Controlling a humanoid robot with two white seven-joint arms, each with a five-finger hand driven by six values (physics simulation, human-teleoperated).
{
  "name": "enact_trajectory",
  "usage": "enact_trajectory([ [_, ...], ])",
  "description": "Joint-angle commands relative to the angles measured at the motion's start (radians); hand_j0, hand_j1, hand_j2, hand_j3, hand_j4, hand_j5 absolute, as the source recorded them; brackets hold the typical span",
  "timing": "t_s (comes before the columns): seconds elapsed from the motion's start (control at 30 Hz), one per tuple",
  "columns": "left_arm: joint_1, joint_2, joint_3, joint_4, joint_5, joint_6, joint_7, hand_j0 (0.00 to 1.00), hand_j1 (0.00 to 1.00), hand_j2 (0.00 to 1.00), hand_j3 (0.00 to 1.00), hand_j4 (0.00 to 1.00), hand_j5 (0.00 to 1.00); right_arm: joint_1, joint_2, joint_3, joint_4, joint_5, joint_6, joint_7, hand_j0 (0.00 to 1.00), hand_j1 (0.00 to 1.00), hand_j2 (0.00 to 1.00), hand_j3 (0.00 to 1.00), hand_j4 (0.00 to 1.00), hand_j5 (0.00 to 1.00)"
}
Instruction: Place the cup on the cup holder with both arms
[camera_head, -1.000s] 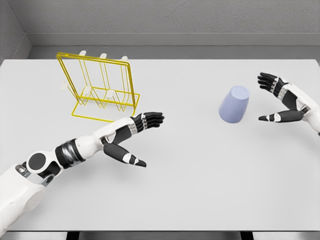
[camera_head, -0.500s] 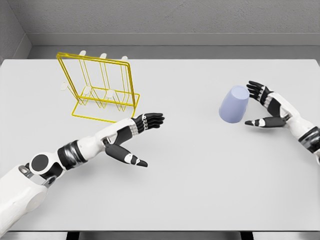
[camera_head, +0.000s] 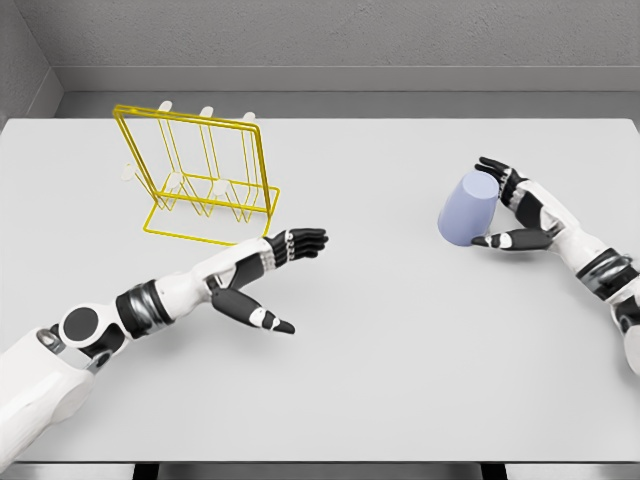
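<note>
A pale lavender cup (camera_head: 468, 208) stands upside down and slightly tilted on the white table (camera_head: 380, 380), right of centre. My right hand (camera_head: 498, 204) is right against it, fingers behind its top edge and thumb at its base, spread and not clenched around it. The yellow wire cup holder (camera_head: 200, 180) with white pegs stands at the far left. Just in front of the rack, my left hand (camera_head: 285, 280) hovers over the table with fingers extended and thumb out, holding nothing.
A grey wall runs along the table's far edge. The table's front edge lies near the bottom of the picture.
My right hand has moved left, from well clear of the cup to right against it. The left arm has stayed almost still.
</note>
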Motion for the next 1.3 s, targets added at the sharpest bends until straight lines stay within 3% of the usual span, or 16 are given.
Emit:
enact_trajectory([
  [0.0,0.000,0.000,0.002,-0.006,0.025,0.015,0.005,1.00,1.00,1.00,1.00,1.00,1.00,-0.002,0.012,0.001,-0.001,-0.006,0.001,0.000,1.00,1.00,1.00,1.00,1.00,1.00],
  [0.37,-0.006,-0.018,-0.001,-0.004,0.004,0.026,0.006,1.00,1.00,1.00,1.00,1.00,1.00,-0.015,0.046,0.001,-0.001,0.010,0.001,0.000,1.00,1.00,1.00,1.00,1.00,1.00],
  [0.47,-0.006,-0.025,0.002,-0.004,-0.044,0.026,0.006,1.00,1.00,1.00,1.00,1.00,1.00,-0.015,0.048,0.001,0.001,0.010,0.001,0.000,1.00,1.00,1.00,1.00,1.00,1.00],
  [0.63,-0.006,-0.034,0.004,0.000,-0.002,0.027,0.005,1.00,1.00,1.00,1.00,1.00,1.00,-0.018,0.048,-0.004,0.004,0.031,0.001,0.000,1.00,1.00,1.00,1.00,1.00,1.00],
  [0.83,-0.006,-0.037,0.005,0.008,-0.002,0.026,0.005,1.00,1.00,1.00,1.00,1.00,1.00,-0.023,0.060,-0.007,0.004,0.033,0.007,0.000,0.89,0.89,0.89,0.89,0.89,0.89],
  [0.97,-0.006,-0.037,0.005,0.009,-0.002,0.026,0.005,1.00,1.00,1.00,1.00,1.00,1.00,-0.029,0.069,-0.009,0.035,0.033,0.007,0.000,0.72,0.72,0.72,0.72,0.72,0.72],
  [1.13,-0.005,-0.035,0.005,0.008,0.005,0.024,0.008,1.00,1.00,1.00,1.00,1.00,1.00,-0.029,0.071,-0.009,0.038,0.033,0.006,0.000,0.67,0.67,0.67,0.67,0.67,0.67],
  [1.2,-0.003,-0.029,0.005,0.006,0.004,0.024,0.067,1.00,1.00,1.00,1.00,1.00,1.00,-0.037,0.069,-0.009,0.038,0.034,0.006,0.000,0.67,0.67,0.67,0.67,0.67,0.67],
  [1.27,-0.003,-0.032,0.005,0.006,0.002,0.024,0.074,1.00,1.00,1.00,1.00,1.00,1.00,-0.037,0.069,-0.009,0.036,0.036,0.003,0.000,0.67,0.67,0.67,0.67,0.67,0.67],
])
